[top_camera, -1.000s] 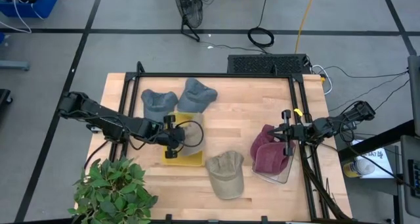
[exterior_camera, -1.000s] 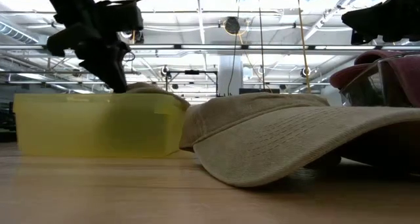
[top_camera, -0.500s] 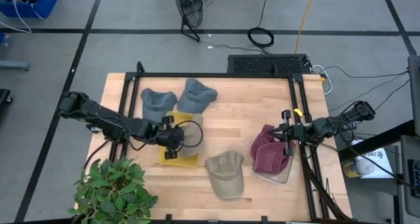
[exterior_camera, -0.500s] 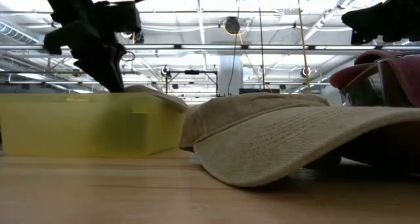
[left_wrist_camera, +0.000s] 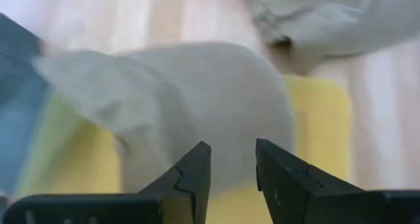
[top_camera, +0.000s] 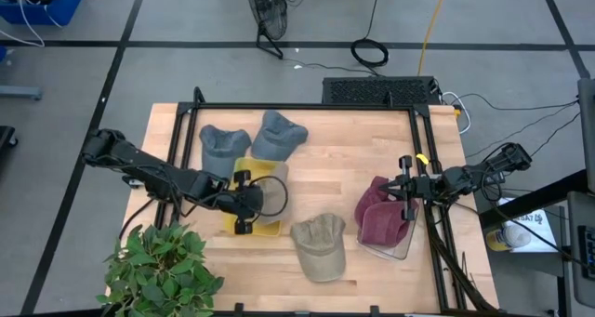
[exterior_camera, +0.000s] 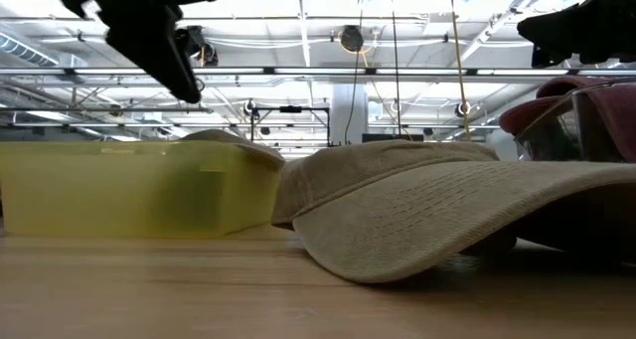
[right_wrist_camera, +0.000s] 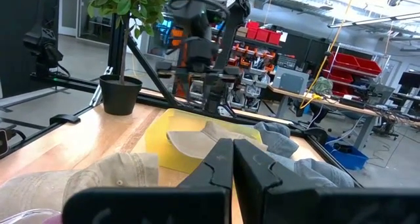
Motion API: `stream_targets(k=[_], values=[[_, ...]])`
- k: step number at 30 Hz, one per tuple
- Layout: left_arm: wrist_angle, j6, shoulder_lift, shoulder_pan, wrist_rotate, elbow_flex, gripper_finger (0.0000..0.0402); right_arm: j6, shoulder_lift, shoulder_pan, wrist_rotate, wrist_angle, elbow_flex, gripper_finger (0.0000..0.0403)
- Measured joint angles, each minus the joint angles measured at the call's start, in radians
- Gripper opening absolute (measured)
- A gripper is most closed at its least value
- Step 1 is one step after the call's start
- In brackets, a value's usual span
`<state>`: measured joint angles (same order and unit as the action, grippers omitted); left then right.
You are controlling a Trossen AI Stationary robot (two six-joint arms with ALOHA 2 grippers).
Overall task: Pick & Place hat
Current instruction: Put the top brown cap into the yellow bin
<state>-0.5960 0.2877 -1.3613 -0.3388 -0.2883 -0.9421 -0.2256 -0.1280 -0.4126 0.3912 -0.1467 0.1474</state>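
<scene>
We are counting five hats on the table: two grey hats at the far side, one beige hat lying in the yellow tray, one khaki hat in front of the middle, and one maroon hat lying in the clear tray. We are seeing one potted plant at the near left corner. We are reading no writing or brand on any hat.

The left gripper is hanging over the yellow tray, above the beige hat, and its fingers are standing a little spread with nothing between them. The right gripper is waiting beside the maroon hat, with its fingers pressed together.

Only the high view is showing all five hats together. The low view is showing mostly the khaki hat.
</scene>
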Motion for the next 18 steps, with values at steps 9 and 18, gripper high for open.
stream_targets(k=[9, 18], values=[[-0.057, 0.238, 0.0, -0.101, 0.023, 0.034, 0.0127, 0.001, 0.0, 0.0, 0.0, 0.0, 0.0, 0.0], [-0.049, 0.404, -0.071, -0.113, 0.049, 0.091, 0.0127, 0.004, 0.0, 0.0, 0.0, -0.001, 0.0, 0.0]])
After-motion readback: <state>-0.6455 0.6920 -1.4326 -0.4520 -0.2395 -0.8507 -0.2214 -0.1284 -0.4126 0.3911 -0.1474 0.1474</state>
